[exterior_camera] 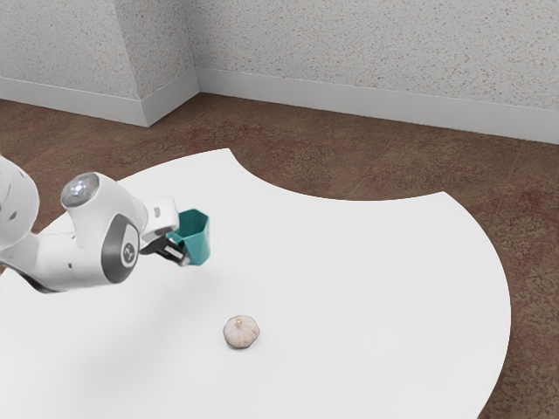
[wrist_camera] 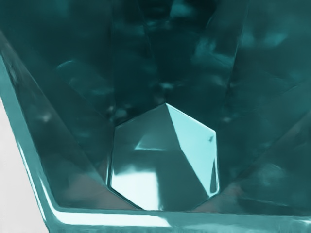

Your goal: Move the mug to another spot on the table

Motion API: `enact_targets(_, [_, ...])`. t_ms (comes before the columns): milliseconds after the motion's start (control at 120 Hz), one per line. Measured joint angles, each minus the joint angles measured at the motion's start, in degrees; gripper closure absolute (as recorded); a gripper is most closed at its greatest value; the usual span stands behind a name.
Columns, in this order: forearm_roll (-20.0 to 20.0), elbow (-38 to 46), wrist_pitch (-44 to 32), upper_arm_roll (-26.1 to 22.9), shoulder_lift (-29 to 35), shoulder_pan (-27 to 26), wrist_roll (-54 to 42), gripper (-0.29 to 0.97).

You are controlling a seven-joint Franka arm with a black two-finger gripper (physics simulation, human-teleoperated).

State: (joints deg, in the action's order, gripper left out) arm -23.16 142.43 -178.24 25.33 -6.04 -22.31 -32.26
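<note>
Mug: teal faceted glossy mug [exterior_camera: 196,234], tilted, over white bench [exterior_camera: 367,279], nr exterior view's left.
Fingers: black fingers [exterior_camera: 173,252] clenched on mug wall.
Progress: grabbed, prob lifted; carry + set-down left.

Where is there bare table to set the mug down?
Widest free patch: the half of the table toward the exterior view's right, between the garlic bulb and the curved rim. A smaller bare strip runs from the mug to the far notched edge. Crowded: the exterior view's left, where the arm and tool meet the mug.
</note>
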Motion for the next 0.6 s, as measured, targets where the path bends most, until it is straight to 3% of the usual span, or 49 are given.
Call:
enact_targets(358, [-7.5, -7.1, -0.6, -2.3, -9.8, -1.6, -0.9, 0.74])
enact_targets(600, [-14.0, -5.2, -0.7, -2.3, -7.7, -5.6, -1.3, 0.73])
